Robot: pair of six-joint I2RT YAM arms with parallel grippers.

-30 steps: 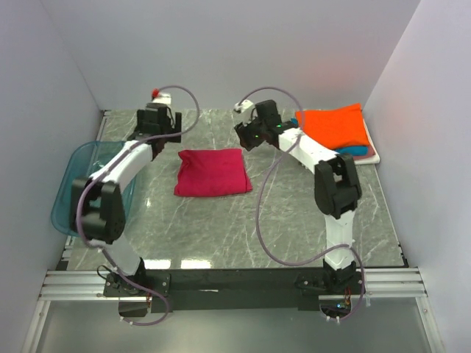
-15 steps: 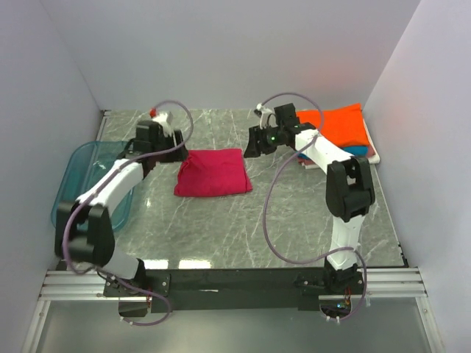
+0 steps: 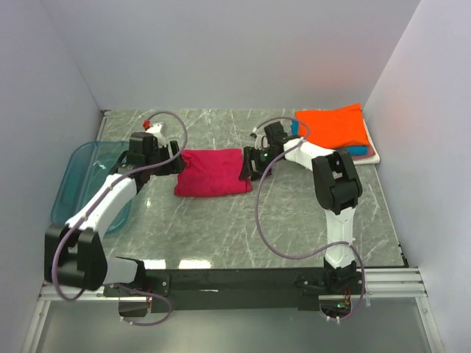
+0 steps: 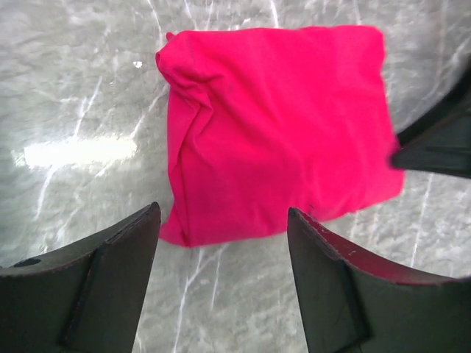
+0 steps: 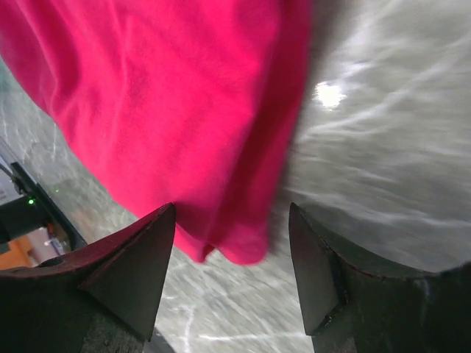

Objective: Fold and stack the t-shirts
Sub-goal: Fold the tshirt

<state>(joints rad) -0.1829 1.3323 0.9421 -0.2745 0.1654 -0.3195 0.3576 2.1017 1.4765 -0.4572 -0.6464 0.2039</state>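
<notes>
Top view: folded magenta t-shirt (image 3: 212, 173) lies mid-way across the table (image 3: 221, 228). I have the left gripper (image 3: 174, 163) at its left edge and the right gripper (image 3: 247, 165) at its right edge. I judge this sets up a two-sided lift toward the far-right stack (image 3: 333, 126).
Left wrist: jaws apart, empty, shirt edge just beyond.
Right wrist: jaws apart over a corner, nothing clamped.

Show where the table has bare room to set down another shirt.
Widest free patch: marble table between the magenta t-shirt and the arm bases. A narrower strip lies behind that shirt. Crowded: left end effector and right end effector flank the shirt; the orange-topped stack fills the far-right corner, the blue tray the left edge.
</notes>
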